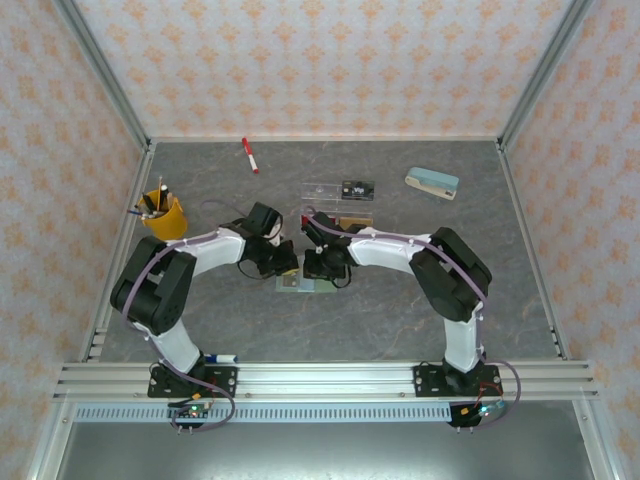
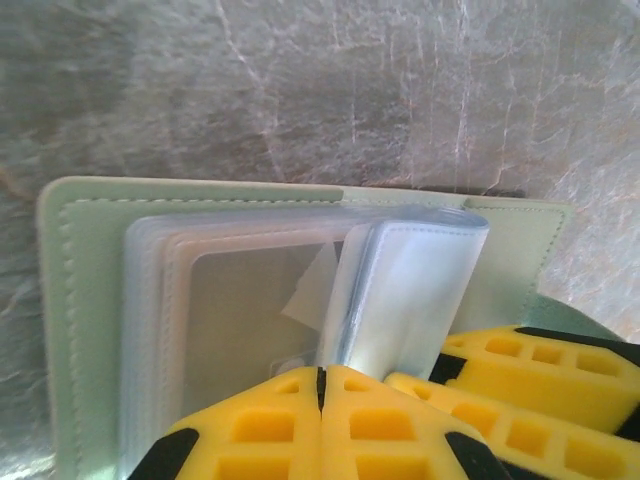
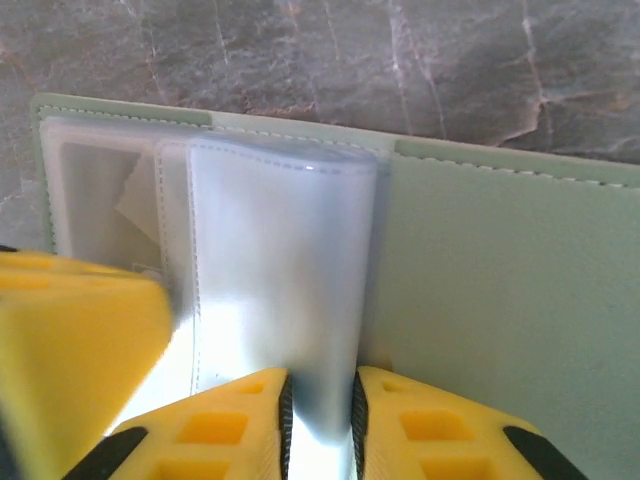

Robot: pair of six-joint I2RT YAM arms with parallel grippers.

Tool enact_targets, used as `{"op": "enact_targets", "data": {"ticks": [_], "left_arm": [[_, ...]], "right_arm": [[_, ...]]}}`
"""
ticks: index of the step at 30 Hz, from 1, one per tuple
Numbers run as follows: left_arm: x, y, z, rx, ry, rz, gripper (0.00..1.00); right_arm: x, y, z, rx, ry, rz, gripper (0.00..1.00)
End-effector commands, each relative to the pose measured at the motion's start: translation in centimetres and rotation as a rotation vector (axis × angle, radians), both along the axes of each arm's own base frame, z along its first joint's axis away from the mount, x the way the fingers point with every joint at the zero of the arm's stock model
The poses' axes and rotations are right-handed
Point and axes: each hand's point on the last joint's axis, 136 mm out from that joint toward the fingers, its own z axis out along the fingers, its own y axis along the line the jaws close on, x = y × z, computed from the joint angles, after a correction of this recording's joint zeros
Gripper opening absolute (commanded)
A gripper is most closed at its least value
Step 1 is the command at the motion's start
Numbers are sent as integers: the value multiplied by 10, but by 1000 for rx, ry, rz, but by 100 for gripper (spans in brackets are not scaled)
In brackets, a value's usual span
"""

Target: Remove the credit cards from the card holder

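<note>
Orange-patterned wallpaper closes in three sides of a grey, marble-veined desk. At the far left stands a yellow cup with pens in it, and behind it, near the back wall, lies a red marker. The left arm bends in toward the middle of the desk. Its left gripper has its yellow fingers pressed tight together at the near edge of the card holder, and I cannot tell whether a thin leaf is caught between them. The card holder lies open and flat on the desk between the two arms, pale green with a stack of clear sleeves along its inside. The right gripper pinches a bunch of those sleeves, which stand up in a fold from the spine. Behind the holder sits a clear compartment tray, and a tan-gold card lies in its front compartment. Farther right, well apart from the rest, a cream-and-teal stapler rests near the back of the desk.
</note>
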Motion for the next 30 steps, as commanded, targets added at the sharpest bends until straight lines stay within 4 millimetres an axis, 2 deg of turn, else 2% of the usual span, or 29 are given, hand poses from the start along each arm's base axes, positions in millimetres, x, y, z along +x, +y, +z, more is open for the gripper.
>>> {"op": "enact_targets", "data": {"ticks": [1,5,8,11,16,20,25,30], "left_arm": [[1,6,18,-28,-18,37,2],[-3,15,12,23,-5,46,21],[-5,8,8,-22,17,40,32],[-4,1,7,-59,24,30,38],[-5,-3,1,-73,47,16,40],[-6,-10,-4,-88,69,-1,37],[-3,-19,0,-101,55,-25,35],[-2,-26,0,-97,52,-48,34]], "right_arm": [[-2,-23,-19,-131,16,-34,23],[-1,-24,-18,-120,4,-43,22],[1,-22,-13,-91,-12,-51,22],[2,-20,-7,-51,-24,-59,23],[5,-20,2,-13,-50,-74,23],[6,-20,12,21,-75,-77,24],[8,-21,28,75,-119,-94,26],[9,-30,34,73,-150,-115,26]]}}
